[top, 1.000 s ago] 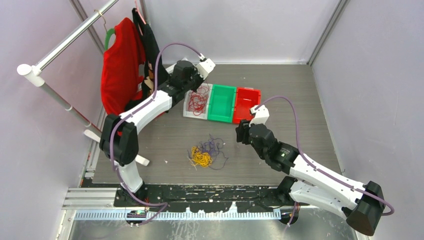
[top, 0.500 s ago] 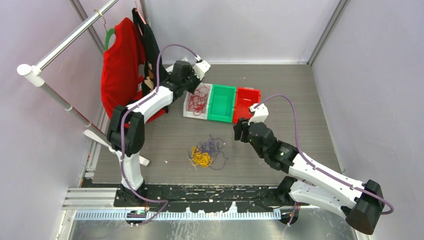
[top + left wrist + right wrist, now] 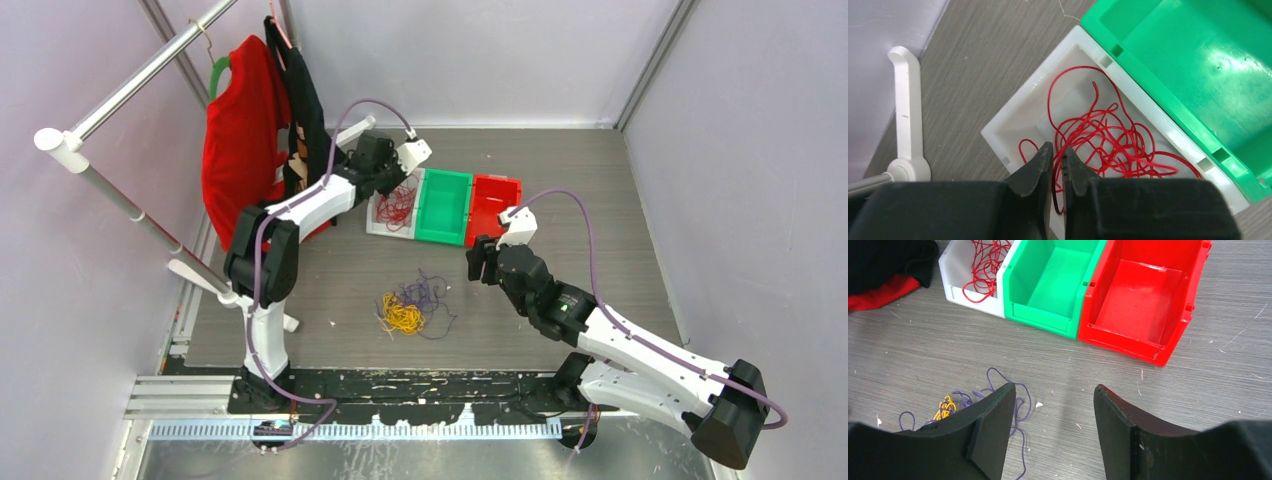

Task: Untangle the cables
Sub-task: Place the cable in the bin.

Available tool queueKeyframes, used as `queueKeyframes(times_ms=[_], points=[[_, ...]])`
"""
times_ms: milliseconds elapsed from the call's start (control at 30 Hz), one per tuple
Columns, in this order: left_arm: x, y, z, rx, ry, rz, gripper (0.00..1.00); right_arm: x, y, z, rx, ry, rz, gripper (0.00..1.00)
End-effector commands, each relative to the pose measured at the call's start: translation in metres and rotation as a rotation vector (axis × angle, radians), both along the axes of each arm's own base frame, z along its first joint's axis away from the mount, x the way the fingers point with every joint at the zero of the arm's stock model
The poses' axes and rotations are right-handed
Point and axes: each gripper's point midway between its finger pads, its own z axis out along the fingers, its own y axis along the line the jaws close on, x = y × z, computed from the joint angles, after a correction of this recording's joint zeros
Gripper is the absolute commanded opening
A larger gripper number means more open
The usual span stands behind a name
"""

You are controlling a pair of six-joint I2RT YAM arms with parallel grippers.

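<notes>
Your left gripper [image 3: 1056,150]: jaws a slit apart over the white bin [image 3: 1013,112], a red cable [image 3: 1113,142] strand in the gap. Your right gripper [image 3: 1053,390]: jaws wide, holding nothing

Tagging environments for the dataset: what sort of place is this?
Probably a lab test cell, not a home: plain walls with metal frame posts, a grey table carrying three coloured bins, and a clothes rail as a prop.

Table [image 3: 600,200]: grey wood-grain top, evenly lit.
Walls [image 3: 450,50]: plain lilac, behind the table and at both its sides.
Frame posts [image 3: 655,60]: 2 metal uprights at the table's far corners.
Clothes rail [image 3: 140,75]: left of the table, carrying a red garment [image 3: 240,130] and a black garment [image 3: 300,90].
</notes>
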Motion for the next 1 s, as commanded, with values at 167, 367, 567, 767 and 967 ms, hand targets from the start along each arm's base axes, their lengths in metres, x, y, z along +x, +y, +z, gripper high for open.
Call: queueKeyframes(times_ms=[167, 367, 567, 767, 967], points=[[-0.024, 0.006, 0.0, 0.116, 0.085, -0.128, 0.36, 0.006, -0.007, 0.047, 0.09, -0.095, -0.061, 0.66], [-0.04, 0.009, 0.02, 0.083, 0.211, -0.147, 0.55, 0.008, -0.01, 0.064, 0.08, -0.124, -0.069, 0.72], [-0.05, 0.006, 0.056, 0.024, 0.248, -0.163, 0.68, 0.019, 0.004, 0.075, 0.147, -0.13, -0.05, 0.78], [-0.077, 0.024, 0.09, -0.003, 0.293, -0.162, 0.86, 0.03, 0.041, 0.089, 0.202, -0.062, 0.2, 0.8], [-0.094, 0.046, 0.157, -0.064, 0.258, -0.009, 0.88, 0.066, 0.095, 0.102, 0.28, -0.015, 0.421, 0.71]])
